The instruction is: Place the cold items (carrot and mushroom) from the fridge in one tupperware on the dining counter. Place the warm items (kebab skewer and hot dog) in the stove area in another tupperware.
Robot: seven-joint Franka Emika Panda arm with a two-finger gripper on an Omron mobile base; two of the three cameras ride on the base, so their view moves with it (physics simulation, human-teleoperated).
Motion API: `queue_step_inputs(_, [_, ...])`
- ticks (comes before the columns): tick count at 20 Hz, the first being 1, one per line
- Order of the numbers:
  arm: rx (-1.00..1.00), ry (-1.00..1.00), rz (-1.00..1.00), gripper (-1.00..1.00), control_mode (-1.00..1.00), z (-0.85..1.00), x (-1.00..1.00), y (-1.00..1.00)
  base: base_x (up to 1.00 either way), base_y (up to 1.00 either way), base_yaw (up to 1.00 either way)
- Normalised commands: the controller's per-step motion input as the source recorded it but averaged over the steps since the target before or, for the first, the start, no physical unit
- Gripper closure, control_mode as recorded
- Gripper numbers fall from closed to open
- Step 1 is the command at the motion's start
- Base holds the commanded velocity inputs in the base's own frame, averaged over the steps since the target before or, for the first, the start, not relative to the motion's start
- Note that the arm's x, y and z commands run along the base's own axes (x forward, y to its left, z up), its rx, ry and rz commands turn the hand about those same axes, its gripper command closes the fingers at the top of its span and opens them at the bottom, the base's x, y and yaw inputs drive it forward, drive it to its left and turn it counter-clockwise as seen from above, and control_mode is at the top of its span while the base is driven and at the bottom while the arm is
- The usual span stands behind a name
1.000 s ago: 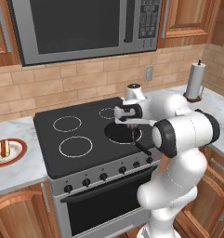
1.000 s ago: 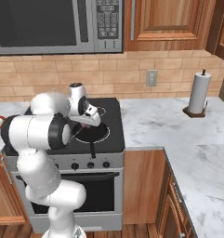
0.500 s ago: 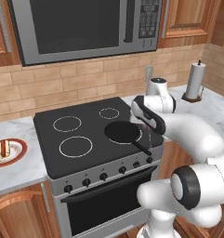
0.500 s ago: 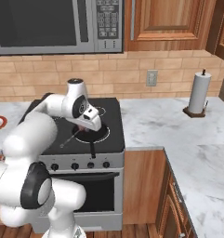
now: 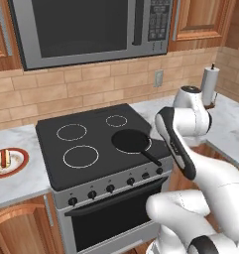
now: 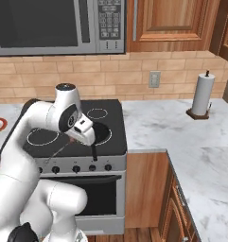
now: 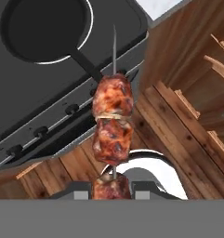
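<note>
A simulated kitchen. In the hand view, the claw (image 7: 112, 190) sits at the bottom centre, nearly closed, clamped on the lowest chunk of a kebab (image 7: 112, 125). The kebab runs straight up the middle of the frame: glazed reddish-brown meat chunks on a thin stick whose bare tip points toward a black pan (image 7: 43, 29) in the upper left. Behind it lie the stove (image 7: 62, 95) front with its knobs and wooden cabinets to the right.

In the left base view, a hot dog (image 5: 3, 158) rests on a red-rimmed plate (image 5: 18, 166) on the surface at the far left edge.

The kebab looks light and stiff along its stick, but the meat is probably soft and greasy. A hold on a chunk could slip or rotate; gripping near the middle would likely balance it better.
</note>
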Motion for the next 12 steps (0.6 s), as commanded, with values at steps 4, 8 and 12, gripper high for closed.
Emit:
queue_step_inputs(4, [0.03,0.00,-0.37,1.00,-1.00,0.18,-1.00,0.41,0.00,0.00,0.00])
queue_step_inputs(8, [0.07,0.00,-0.35,1.00,-1.00,0.00,-1.00,0.27,0.00,0.00,0.00])
queue_step_inputs(12, [0.20,0.02,-0.35,1.00,-1.00,0.34,-0.88,0.00,0.00,0.00,0.00])
